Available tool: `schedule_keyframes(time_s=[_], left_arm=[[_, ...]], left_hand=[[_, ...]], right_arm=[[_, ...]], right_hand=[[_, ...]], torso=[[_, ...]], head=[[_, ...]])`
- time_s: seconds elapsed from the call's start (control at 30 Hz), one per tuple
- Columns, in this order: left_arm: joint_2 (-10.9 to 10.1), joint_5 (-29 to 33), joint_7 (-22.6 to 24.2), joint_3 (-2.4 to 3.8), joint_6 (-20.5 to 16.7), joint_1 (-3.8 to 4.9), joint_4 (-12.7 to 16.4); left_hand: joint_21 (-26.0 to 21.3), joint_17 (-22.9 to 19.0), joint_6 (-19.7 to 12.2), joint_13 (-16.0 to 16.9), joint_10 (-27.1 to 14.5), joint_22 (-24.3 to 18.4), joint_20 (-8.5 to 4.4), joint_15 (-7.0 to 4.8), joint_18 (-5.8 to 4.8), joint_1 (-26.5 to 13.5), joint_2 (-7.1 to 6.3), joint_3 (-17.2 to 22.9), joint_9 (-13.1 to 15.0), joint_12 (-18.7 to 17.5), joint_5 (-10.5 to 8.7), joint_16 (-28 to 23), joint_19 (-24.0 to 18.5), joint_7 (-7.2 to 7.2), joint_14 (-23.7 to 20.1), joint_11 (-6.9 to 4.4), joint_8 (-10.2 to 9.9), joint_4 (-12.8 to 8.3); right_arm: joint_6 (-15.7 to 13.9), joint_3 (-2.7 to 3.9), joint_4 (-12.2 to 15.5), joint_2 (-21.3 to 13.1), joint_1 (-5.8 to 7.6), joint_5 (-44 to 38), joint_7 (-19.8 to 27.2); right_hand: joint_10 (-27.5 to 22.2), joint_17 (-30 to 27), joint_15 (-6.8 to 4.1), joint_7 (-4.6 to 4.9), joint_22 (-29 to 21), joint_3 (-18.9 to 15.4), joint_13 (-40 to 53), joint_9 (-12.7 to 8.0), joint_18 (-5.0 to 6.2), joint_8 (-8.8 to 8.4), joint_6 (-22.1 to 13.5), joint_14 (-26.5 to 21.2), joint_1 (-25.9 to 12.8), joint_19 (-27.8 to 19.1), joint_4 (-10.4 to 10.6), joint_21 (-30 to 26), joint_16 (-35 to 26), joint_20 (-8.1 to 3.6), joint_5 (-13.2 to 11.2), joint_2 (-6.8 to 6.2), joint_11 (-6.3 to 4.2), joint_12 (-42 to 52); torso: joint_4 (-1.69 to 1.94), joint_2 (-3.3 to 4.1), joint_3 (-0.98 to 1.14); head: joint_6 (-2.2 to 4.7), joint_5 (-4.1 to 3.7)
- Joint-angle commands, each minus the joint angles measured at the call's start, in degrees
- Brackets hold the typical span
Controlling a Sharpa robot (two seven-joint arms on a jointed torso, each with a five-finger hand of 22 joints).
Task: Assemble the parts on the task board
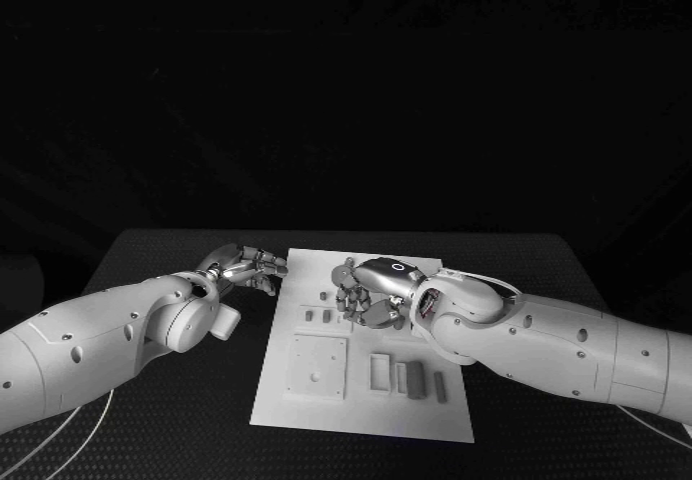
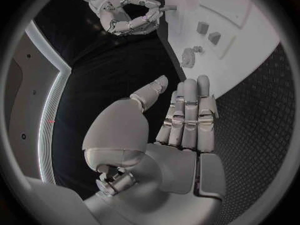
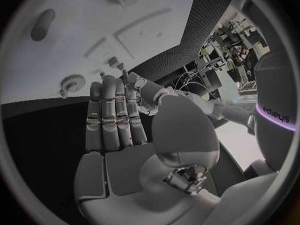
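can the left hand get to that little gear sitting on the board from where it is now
Probably yes. The left hand is empty with fingers extended beside the task board, and the gear lies just ahead near that edge with nothing between them.

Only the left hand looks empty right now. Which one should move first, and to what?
Probably the right hand: it hovers over the task board, holding something small, with small parts lying just beside it. Lower it to set that down. The left hand sits off the board's edge.

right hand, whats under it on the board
The right hand hovers over the board near its middle. Small parts lie just beside it. Whatever sits directly beneath the palm and fingers is covered.
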Motion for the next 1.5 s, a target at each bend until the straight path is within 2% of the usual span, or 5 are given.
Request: schedule_keyframes(time_s=[0.03, 0.43, 0.77, 0.97, 1.5], left_arm=[[0.29, 0.52, 0.72, 0.04, -0.38, 0.04, -0.01], [0.55, 0.64, 0.81, 0.04, -0.60, 0.05, 0.03], [0.74, 0.65, 0.82, 0.05, -0.57, 0.06, -0.04], [0.78, 0.65, 0.82, 0.05, -0.59, 0.06, -0.02], [0.79, 0.65, 0.79, 0.05, -0.54, 0.06, -0.01]], left_hand=[[-0.39, 0.06, 0.13, -0.09, -0.42, -0.06, -0.02, -0.14, 0.63, -0.08, -0.28, -0.18, -0.03, -0.15, 0.39, -0.26, 0.48, 0.42, 0.41, -0.12, -0.13, -0.10], [-0.42, 0.10, 0.14, -0.08, -0.42, -0.05, -0.01, -0.14, 0.65, -0.08, -0.30, -0.17, -0.02, -0.12, 0.42, -0.28, 0.52, 0.42, 0.43, -0.11, -0.10, -0.08], [-0.46, 0.14, 0.17, -0.08, -0.41, -0.05, 0.00, -0.14, 0.66, -0.07, -0.31, -0.16, -0.01, -0.09, 0.43, -0.30, 0.55, 0.40, 0.45, -0.12, -0.05, -0.07], [-0.54, 0.20, 0.42, -0.06, -0.37, -0.04, 0.02, -0.15, 0.68, -0.07, -0.34, -0.14, 0.06, -0.03, 0.43, -0.35, 0.59, 0.29, 0.45, -0.13, 0.15, -0.06], [-0.59, 0.25, 0.25, -0.07, -0.40, -0.02, 0.02, -0.14, 0.68, -0.10, -0.37, -0.14, 0.03, -0.02, 0.44, -0.38, 0.63, 0.34, 0.47, -0.13, 0.10, -0.05]], right_arm=[[0.72, -0.03, -0.24, 0.82, -0.44, -2.67, 0.78], [1.21, -0.98, -0.90, 3.34, -1.74, -5.34, 0.82], [1.72, -2.52, -1.65, 3.95, -2.32, -7.20, 0.74], [1.96, -2.94, -1.68, 4.07, -2.80, -7.24, 0.86], [2.06, -3.38, -2.20, 4.75, -3.17, -9.18, 0.82]], right_hand=[[0.10, 0.08, -0.38, 0.24, 0.07, -0.13, 0.07, 0.09, 0.37, 0.17, 0.06, -0.01, -0.15, 0.27, 0.01, -0.26, -0.41, -0.10, 0.21, 0.56, 0.01, 0.16], [0.07, 0.15, -0.37, 0.25, 0.10, -0.13, 0.18, 0.16, 0.37, 0.14, 0.02, -0.01, -0.18, 0.24, 0.01, -0.32, -0.51, -0.10, 0.21, 0.62, 0.03, 0.10], [0.07, 0.20, -0.36, 0.26, 0.13, -0.15, 0.26, 0.22, 0.37, 0.13, 0.01, 0.02, -0.22, 0.25, 0.01, -0.35, -0.55, -0.09, 0.20, 0.65, 0.03, 0.07], [0.07, 0.23, -0.36, 0.26, 0.15, -0.17, 0.31, 0.25, 0.37, 0.12, 0.01, 0.03, -0.23, 0.26, 0.01, -0.36, -0.58, -0.09, 0.20, 0.66, 0.03, 0.05], [0.07, 0.30, -0.37, 0.26, 0.20, -0.18, 0.41, 0.33, 0.37, 0.10, 0.00, 0.06, -0.25, 0.27, 0.01, -0.38, -0.64, -0.10, 0.20, 0.69, 0.02, 0.01]], torso=[[0.03, -0.02, 0.00], [0.00, 0.01, 0.02], [-0.04, 0.03, 0.05], [-0.05, 0.02, 0.03], [-0.02, 0.02, 0.03]], head=[[-0.22, 0.77], [-0.72, 1.44], [-1.22, 2.08], [-1.34, 2.08], [-1.61, 2.25]])
